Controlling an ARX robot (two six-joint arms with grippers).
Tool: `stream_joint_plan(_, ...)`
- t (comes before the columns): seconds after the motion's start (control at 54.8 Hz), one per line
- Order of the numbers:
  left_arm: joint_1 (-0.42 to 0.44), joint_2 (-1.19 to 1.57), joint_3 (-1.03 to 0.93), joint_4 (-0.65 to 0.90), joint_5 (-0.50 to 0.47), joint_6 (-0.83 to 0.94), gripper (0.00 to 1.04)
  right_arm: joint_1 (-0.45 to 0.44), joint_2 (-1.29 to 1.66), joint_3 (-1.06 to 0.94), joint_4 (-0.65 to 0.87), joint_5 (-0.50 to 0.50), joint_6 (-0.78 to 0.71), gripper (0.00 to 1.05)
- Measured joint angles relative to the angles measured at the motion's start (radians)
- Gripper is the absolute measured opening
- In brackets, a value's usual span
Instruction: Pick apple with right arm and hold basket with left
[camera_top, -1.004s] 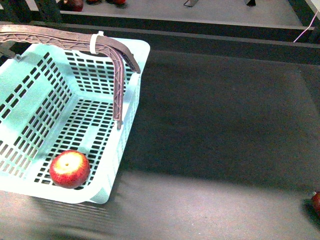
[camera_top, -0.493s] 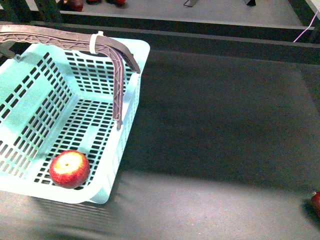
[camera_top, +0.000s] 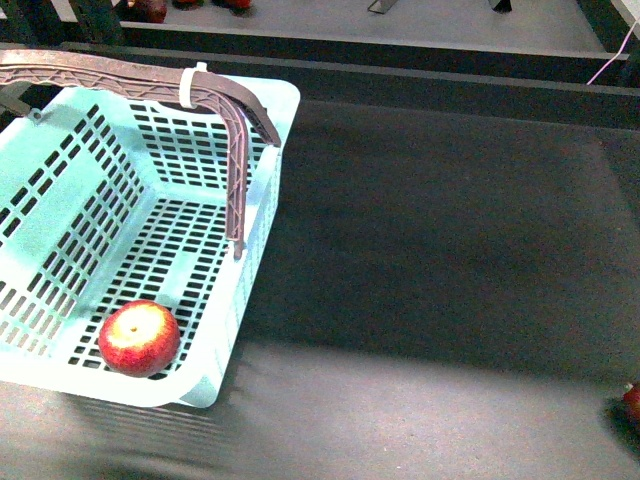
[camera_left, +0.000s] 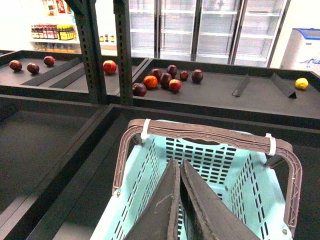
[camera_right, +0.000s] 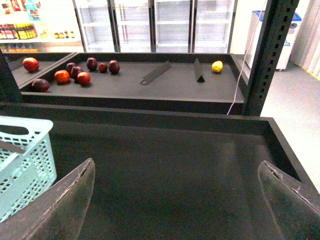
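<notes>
— So, where's the apple (camera_top: 139, 338)?
— Inside the mint basket (camera_top: 60, 190), on its slotted floor at the near corner.
— And the claws?
— Left gripper (camera_left: 179, 172): fingers pressed together, holding nothing, above the basket. Right gripper (camera_right: 175, 182): spread wide, empty, over the dark shelf (camera_right: 170, 165).

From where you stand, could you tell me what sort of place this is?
Probably a grocery store's produce section: glass-door refrigerators along the back wall, loose fruit on dark display trays, stocked shelves, and a shopping basket holding an apple.
</notes>
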Motion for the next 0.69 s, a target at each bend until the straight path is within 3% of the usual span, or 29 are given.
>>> stream_joint_plan(0.164,0.0,-0.151,0.0,-0.175,0.0,0.0,0.03,0.0,0.0,0.0,0.0,0.0,0.0,0.96)
stream_joint_plan(0.694,0.0,-0.18,0.0,-0.186,0.0,0.0,0.03,0.0,0.0,0.0,0.0,0.0,0.0,0.96)
